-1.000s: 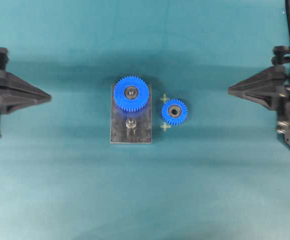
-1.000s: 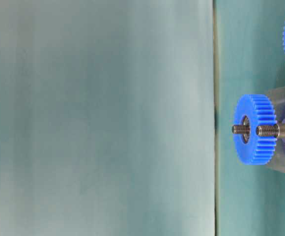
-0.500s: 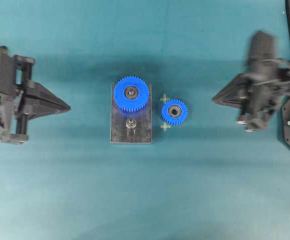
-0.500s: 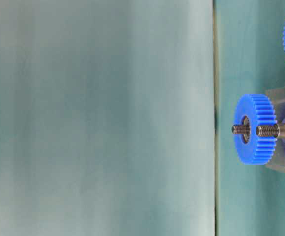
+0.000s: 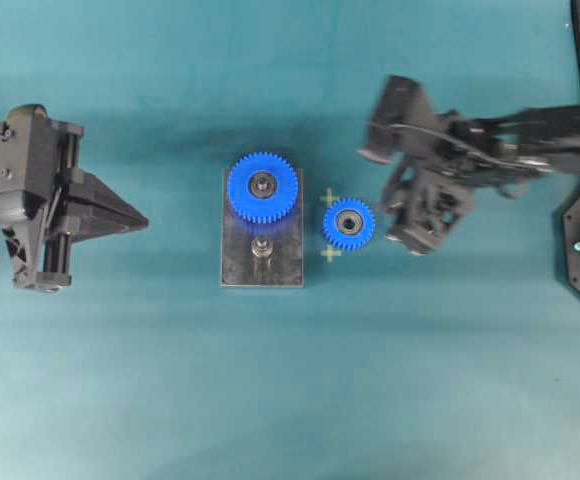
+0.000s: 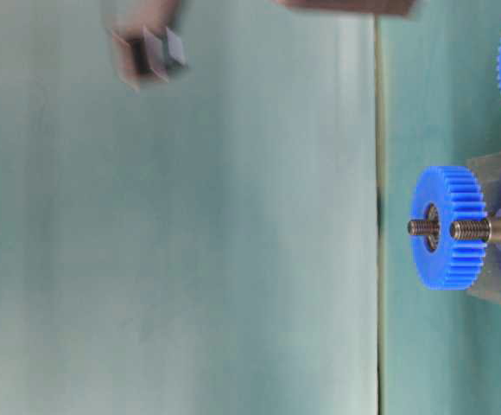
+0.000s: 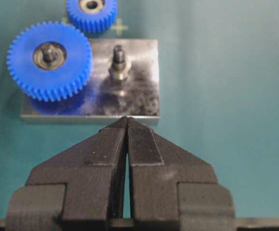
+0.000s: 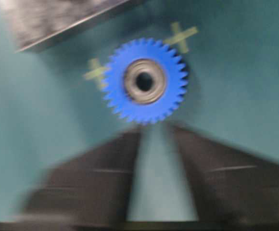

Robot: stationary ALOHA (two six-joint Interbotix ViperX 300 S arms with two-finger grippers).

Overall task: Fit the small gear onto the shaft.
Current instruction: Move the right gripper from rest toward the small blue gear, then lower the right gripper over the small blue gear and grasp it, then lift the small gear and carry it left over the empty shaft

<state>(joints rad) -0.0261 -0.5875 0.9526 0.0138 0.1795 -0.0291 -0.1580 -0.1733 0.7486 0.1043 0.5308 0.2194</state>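
Right tool: jaws parted, empty, blurred, just beside small gear. Left tool: jaws pressed together, empty, pointing at plate from well apart. Small gear: flat on tabletop, between two yellow crosses, right of plate, not touching. Shaft: upright on plate, bare. Large gear: seated on plate's other pin.

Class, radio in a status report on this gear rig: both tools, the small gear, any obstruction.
Left tool shut, empty, short of plate. Right tool open, empty, beside small gear. Gear flat on mat; shaft bare. Nothing blocking.
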